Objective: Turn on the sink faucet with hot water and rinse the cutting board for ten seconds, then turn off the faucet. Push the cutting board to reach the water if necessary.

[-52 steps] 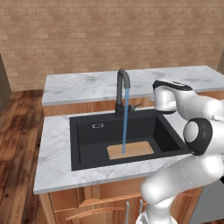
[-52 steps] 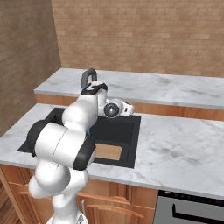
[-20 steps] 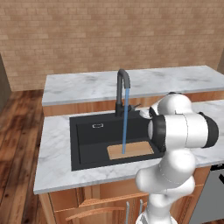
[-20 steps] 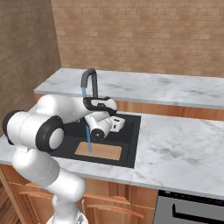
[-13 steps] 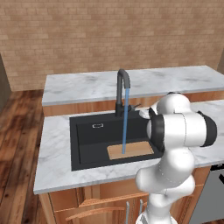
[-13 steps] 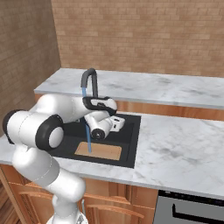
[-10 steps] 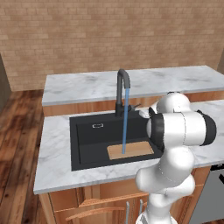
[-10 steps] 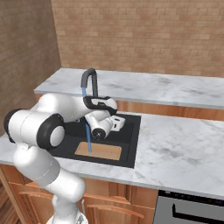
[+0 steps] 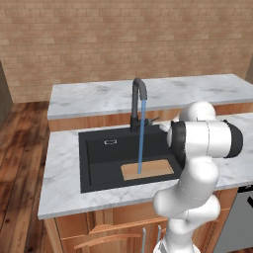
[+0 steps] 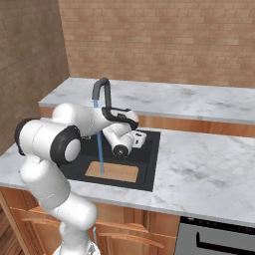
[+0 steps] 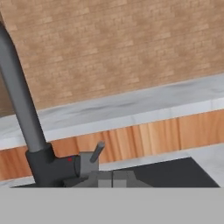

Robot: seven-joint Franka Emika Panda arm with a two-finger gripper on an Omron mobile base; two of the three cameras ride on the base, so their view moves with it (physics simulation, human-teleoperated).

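Claw [image 11: 112, 178] pinched empty just at 4 o'clock of the faucet's stiff little lever [image 11: 97, 152]; nudge its tip.

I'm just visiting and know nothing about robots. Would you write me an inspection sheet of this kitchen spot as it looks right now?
Surface: white marble countertop around a black sink; a second marble counter behind it.
Job's things: the faucet is running; the water falls straight onto the cutting board, which lies flat on the basin floor at the front right.
Clutter: nothing seen.
Claw: the claw is shut, empty, close in front of the faucet lever.
Cables: nothing seen.
Surroundings: brick wall, wooden cabinets, wooden floor at the left.
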